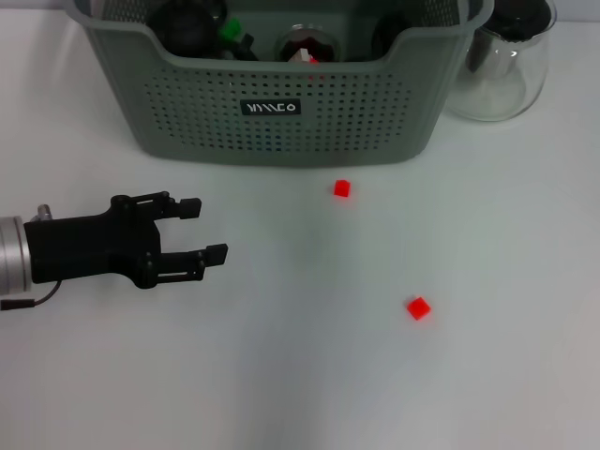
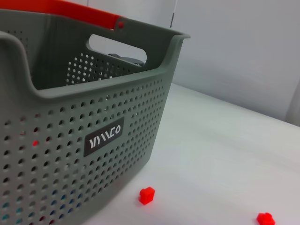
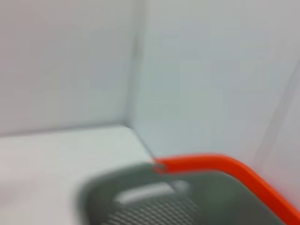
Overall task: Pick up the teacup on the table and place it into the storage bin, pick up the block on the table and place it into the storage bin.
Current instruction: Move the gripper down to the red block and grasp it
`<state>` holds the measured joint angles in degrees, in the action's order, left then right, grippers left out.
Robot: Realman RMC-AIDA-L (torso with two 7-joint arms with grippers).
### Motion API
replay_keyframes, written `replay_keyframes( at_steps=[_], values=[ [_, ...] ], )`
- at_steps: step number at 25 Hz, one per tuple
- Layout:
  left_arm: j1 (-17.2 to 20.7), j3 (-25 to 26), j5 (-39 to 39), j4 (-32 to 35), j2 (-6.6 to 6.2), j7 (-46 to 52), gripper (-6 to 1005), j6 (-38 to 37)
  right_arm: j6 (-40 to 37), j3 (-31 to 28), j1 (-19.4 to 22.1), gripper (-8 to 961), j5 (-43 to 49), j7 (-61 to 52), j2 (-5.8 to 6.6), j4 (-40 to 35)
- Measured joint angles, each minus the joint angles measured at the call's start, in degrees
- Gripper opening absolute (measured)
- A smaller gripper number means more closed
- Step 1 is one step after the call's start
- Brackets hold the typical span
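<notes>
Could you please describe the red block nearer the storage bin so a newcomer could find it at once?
Start at the grey-green storage bin at the table's far edge. Just in front of its labelled wall lies a small red block. The other red block lies farther from the bin.

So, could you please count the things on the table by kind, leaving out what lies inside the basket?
Red blocks: 2
Storage bin: 1
Glass teapot: 1
Total: 4
</notes>
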<state>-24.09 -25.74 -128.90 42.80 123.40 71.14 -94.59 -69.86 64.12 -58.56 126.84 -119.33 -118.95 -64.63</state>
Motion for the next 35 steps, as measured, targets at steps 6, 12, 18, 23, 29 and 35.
replay_keyframes(
  at_steps=[6,12,18,23,29,35],
  values=[
    [0.0,0.0,-0.3,0.0,0.0,-0.7,782,0.1,-24.1,-0.3,6.0,916,-9.4,7.6,2.78,-5.3],
    [0.0,0.0,-0.3,0.0,0.0,-0.7,781,0.4,-34.9,0.6,8.6,916,-0.9,9.8,1.84,-5.4],
    [0.2,0.0,-0.3,-0.4,0.17,-0.5,781,1.3,-34.3,7.8,7.9,917,14.6,10.0,-1.07,-3.5],
    [0.3,0.0,0.2,-1.4,0.39,-0.3,781,3.4,-29.0,17.8,5.5,917,18.5,10.0,-1.29,3.7],
    [0.3,0.1,0.3,-2.9,0.44,-0.3,782,4.3,-23.7,26.7,3.4,917,19.3,10.4,-1.64,9.9],
    [0.2,0.1,0.3,-3.0,0.54,0.1,782,4.3,-21.4,32.8,3.3,917,17.8,10.7,-1.88,10.9]
  ],
)
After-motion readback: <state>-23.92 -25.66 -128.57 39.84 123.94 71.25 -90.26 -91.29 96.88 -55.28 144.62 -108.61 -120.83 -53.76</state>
